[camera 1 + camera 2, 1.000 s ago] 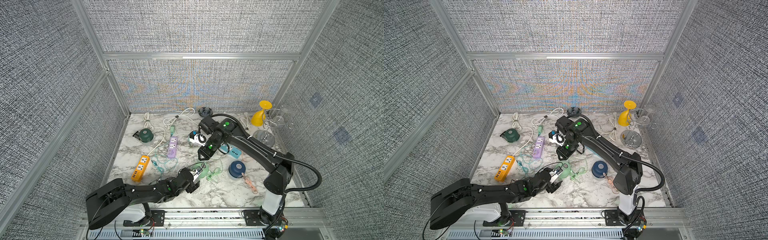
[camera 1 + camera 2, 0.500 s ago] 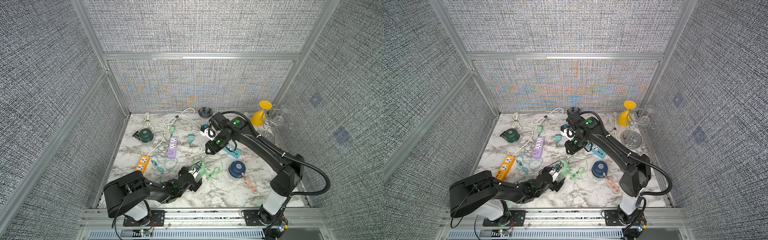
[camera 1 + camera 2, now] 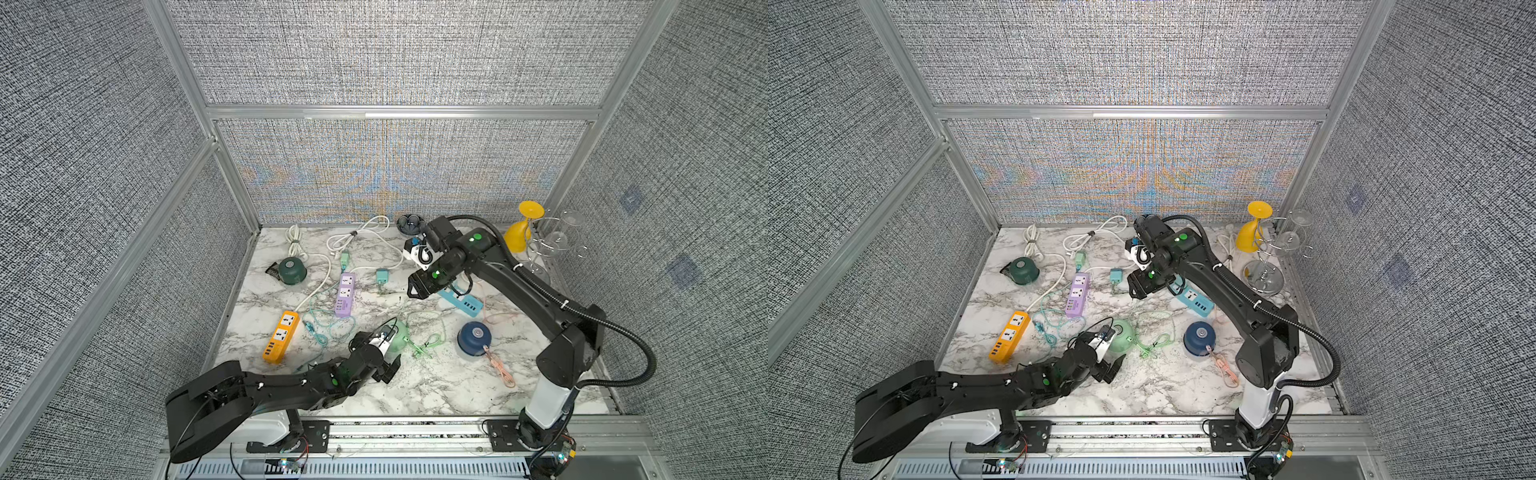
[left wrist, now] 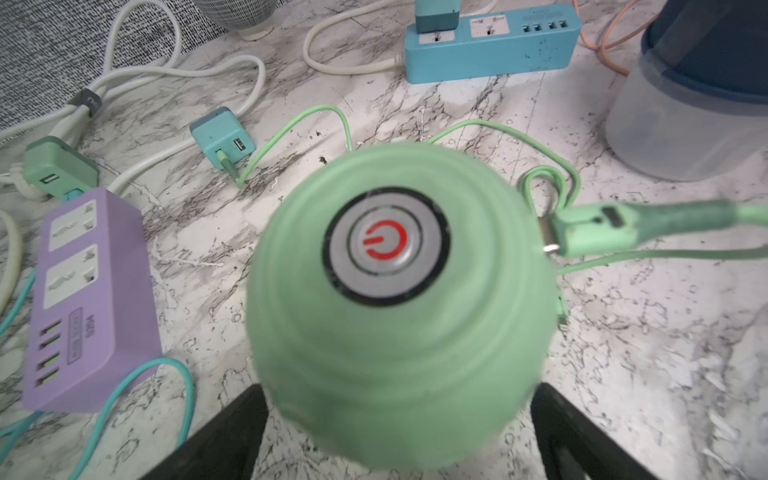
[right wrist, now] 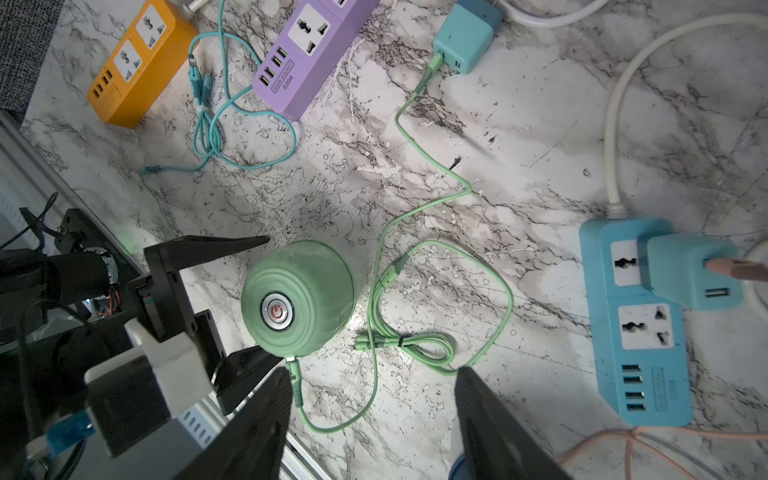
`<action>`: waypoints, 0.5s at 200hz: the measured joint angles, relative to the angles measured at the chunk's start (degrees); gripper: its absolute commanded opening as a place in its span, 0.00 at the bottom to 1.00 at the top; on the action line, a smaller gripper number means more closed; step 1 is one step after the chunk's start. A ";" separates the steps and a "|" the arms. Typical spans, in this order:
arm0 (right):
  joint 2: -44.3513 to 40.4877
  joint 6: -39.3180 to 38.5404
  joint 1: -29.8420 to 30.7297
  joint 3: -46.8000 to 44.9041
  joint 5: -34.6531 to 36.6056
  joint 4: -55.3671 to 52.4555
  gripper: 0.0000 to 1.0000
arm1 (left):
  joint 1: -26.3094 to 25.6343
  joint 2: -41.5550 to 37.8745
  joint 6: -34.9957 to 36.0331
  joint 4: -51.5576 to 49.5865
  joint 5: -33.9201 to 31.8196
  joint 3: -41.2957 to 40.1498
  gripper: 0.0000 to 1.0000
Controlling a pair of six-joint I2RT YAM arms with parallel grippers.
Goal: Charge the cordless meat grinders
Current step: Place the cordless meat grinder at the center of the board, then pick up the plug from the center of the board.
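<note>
The mint green grinder (image 3: 400, 332) (image 4: 395, 311) stands on the marble, its button symbol red. My left gripper (image 3: 392, 349) (image 4: 395, 432) is open, one finger on each side of the dome with a gap at both. A green cable's plug (image 5: 294, 368) meets the grinder's side; its other end sits in a loose teal adapter (image 5: 461, 37). My right gripper (image 3: 413, 289) (image 5: 370, 415) hangs open and empty above the table. The navy grinder (image 3: 475, 337) stands front right with a pink cable (image 3: 498, 365) at its base. The dark green grinder (image 3: 292, 270) stands back left.
Purple (image 3: 345, 293), orange (image 3: 281, 340) and blue (image 3: 461, 301) power strips lie across the table, with a teal cable (image 3: 320, 328) and white cords among them. A yellow goblet (image 3: 521, 235), a wire glass rack (image 3: 557, 245) and a dark dish (image 3: 409, 224) stand at the back.
My left gripper's jaws have spread away from the mint green grinder. The right gripper has drawn back from the mint grinder towards the blue strip, and its jaws have widened.
</note>
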 measured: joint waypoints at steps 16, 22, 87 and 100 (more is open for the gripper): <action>1.05 0.98 -0.66 1.05 0.09 0.31 0.67 | -1.25 -3.45 -2.25 -5.09 -0.04 1.07 0.99; 1.68 1.25 -0.87 1.64 0.15 0.46 0.67 | -1.90 -5.40 -3.28 -7.28 -0.11 1.29 0.99; 11.54 3.54 -1.29 8.39 -1.55 2.21 0.68 | -5.07 -23.32 -13.46 -30.10 -4.79 8.52 0.99; 14.05 3.72 -1.49 9.77 -2.40 2.43 0.68 | -3.32 -23.82 -14.67 -33.86 -6.51 11.76 0.99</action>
